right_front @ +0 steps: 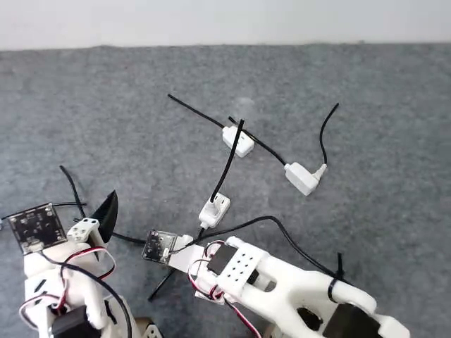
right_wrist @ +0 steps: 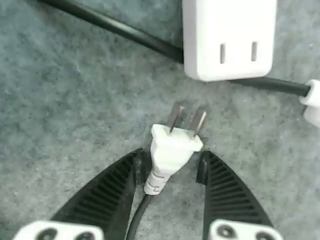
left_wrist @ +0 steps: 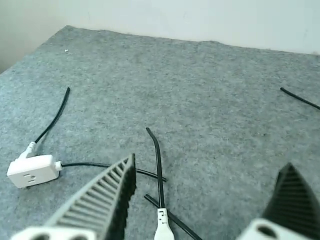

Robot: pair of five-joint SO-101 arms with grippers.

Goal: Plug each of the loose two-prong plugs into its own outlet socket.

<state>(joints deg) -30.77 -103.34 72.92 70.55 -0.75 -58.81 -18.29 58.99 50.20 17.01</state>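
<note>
Mat: grey felt mat (right_front: 106, 120) covers the table, with a pale wall behind its far edge.
Right arm: white right arm (right_front: 282, 282) lies low at the near edge. It stretches slantwise across the mat toward the nearest white block (right_front: 215, 209).
Left arm: left arm (right_front: 63, 282) sits at the near corner beside the right arm, well apart from the blocks. One black finger (right_front: 106, 211) points out over the mat.
Blocks: two more white blocks (right_front: 238, 141) (right_front: 303, 177) lie farther out, mid-mat, each on a black cord (right_front: 229, 165).
Outlet socket: the outlet socket (right_wrist: 227, 40) lies flat, its two slots facing the plug.
Two-prong plug: the two-prong plug (right_wrist: 172, 145) is just beside the socket face and not touching it. Its prongs are out of the slots, with bare mat between them.
Plug axis: its long axis runs along the gripper's midline, tilted a little. The prongs point at the socket and the cord trails back between the fingers.
Right gripper: right gripper (right_wrist: 172, 157) is closing on the plug body, one ribbed finger on each side.
Left gripper: left gripper (left_wrist: 210, 165) has its fingers spread wide and holds nothing. It hangs over the mat.
Beyond the left gripper: another white socket block (left_wrist: 32, 170) and a small white connector (left_wrist: 162, 227) on a cord. I cannot tell what kind of connector it is.
</note>
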